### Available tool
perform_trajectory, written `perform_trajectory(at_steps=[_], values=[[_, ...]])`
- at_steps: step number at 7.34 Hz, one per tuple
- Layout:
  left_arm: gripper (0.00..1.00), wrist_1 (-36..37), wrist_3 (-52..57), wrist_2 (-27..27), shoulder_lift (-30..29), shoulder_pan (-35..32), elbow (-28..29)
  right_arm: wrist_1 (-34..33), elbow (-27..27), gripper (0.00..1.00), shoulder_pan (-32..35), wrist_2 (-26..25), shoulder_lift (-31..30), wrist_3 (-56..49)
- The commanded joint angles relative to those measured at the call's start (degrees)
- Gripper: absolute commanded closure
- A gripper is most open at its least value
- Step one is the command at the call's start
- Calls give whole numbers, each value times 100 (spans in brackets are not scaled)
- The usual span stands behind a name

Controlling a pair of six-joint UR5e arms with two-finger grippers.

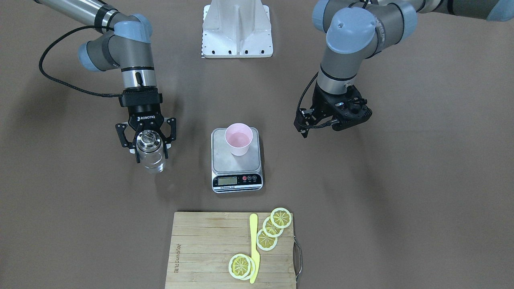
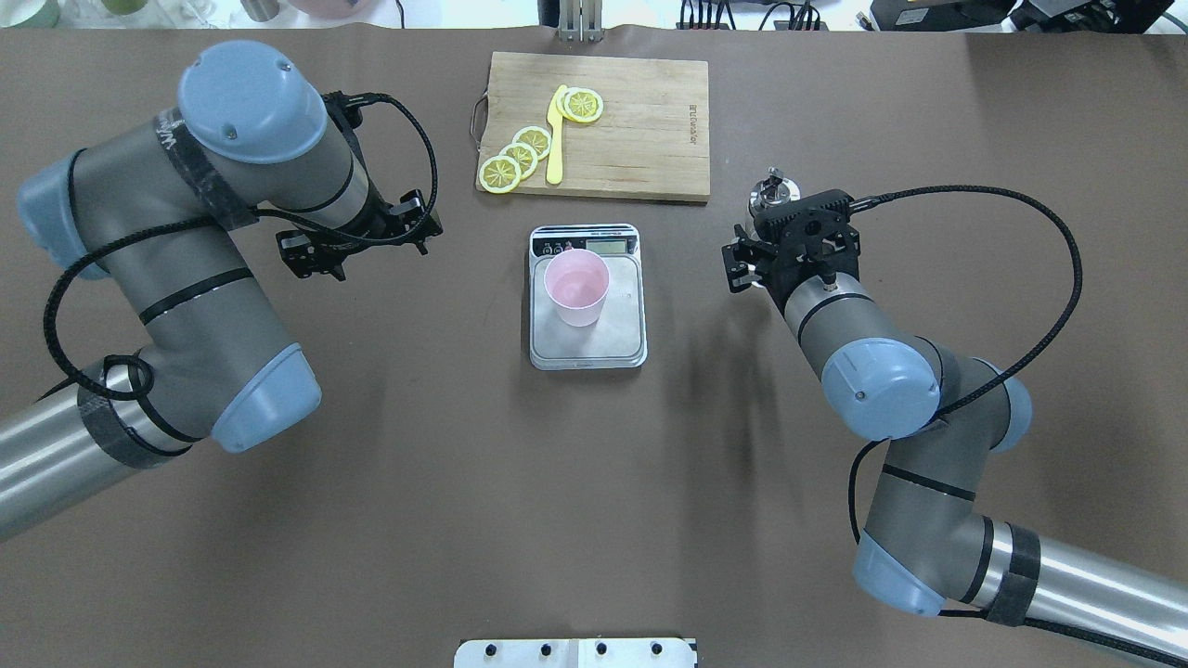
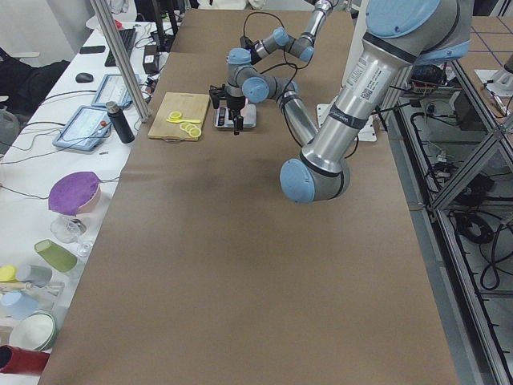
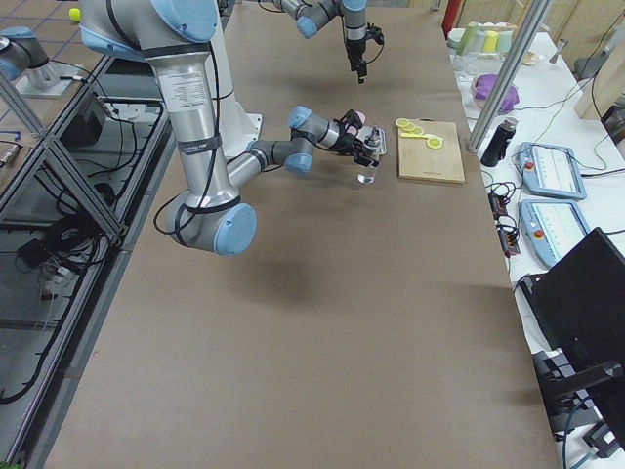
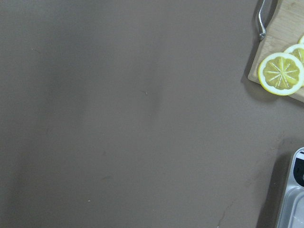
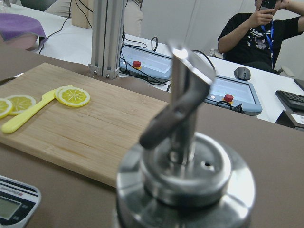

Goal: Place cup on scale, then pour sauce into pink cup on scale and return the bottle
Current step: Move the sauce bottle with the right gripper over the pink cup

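Closest of all is the bottle (image 6: 183, 190), whose chrome pourer cap fills the right wrist view, with the spout angled up and to one side. The right hand (image 1: 151, 152) is clamped on it, 1 finger on each side of the clear glass body. The bottle is upright and well apart from the scale (image 1: 237, 165), on the robot's right side of the desk (image 1: 401, 208). Whether its base touches the desk I cannot tell.

The cup (image 1: 239, 140) stands upright near the middle of the scale's steel platform, open mouth up. The scale's display faces away from the robot.

The left hand (image 1: 339, 116) hangs above bare desk on the other side of the scale, holding nothing. Its fingers are wide apart.

Beyond the scale, on the side away from the robot, lies a wooden cutting board (image 1: 209, 249). A yellow knife (image 1: 253, 241) rests on it. 3 lemon slices (image 1: 272, 227) overlap in a row beside one end of the knife, and more slices lie at its other end.
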Motion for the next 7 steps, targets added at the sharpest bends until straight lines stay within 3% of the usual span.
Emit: perform_trajectory(at_steps=[1,3,5,7], values=[[2,-48,31,-1,1,-54,-9,-1188,313,100,-200,-983,153,-1233],[2,-39,223,-19,80,-177,-53,-2512,269,100,-753,-1978,590,-1518],[2,-57,339,-19,203,-186,-44,-3947,217,100,-1010,-2561,1066,-1545],[2,-57,348,-10,212,-195,-27,-4224,50,100,-1046,-3105,1077,-2183]])
